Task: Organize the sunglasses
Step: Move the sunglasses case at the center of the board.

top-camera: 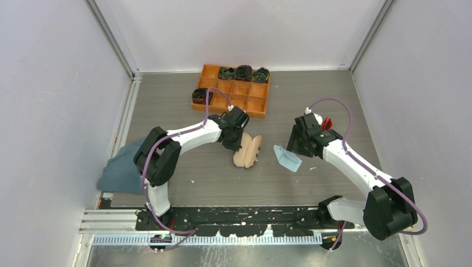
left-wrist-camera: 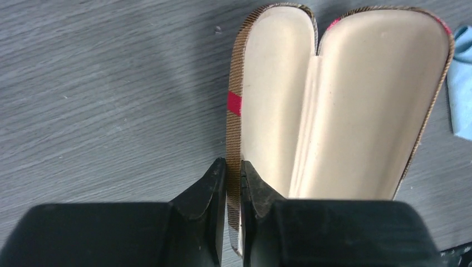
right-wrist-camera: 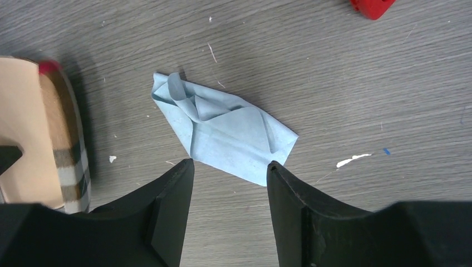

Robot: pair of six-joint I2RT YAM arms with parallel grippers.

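The red sunglasses [top-camera: 327, 123] lie on the table behind my right wrist, mostly hidden; a red corner shows at the top of the right wrist view [right-wrist-camera: 372, 6]. The plaid case [top-camera: 248, 151] lies open with its cream lining up, near the table's middle. My left gripper [top-camera: 238, 142] is shut on the case's left rim [left-wrist-camera: 234, 128], one finger on each side of the wall. My right gripper [right-wrist-camera: 230, 164] is open and empty, hovering above the far edge of the light blue cloth [right-wrist-camera: 222, 133], which lies crumpled right of the case [top-camera: 288, 158].
An orange compartment tray [top-camera: 256, 105] with several dark rolled items stands at the back centre, one more roll [top-camera: 201, 95] in its front left compartment. A blue-grey cloth [top-camera: 122, 167] hangs over the table's left edge. White walls enclose the table on three sides.
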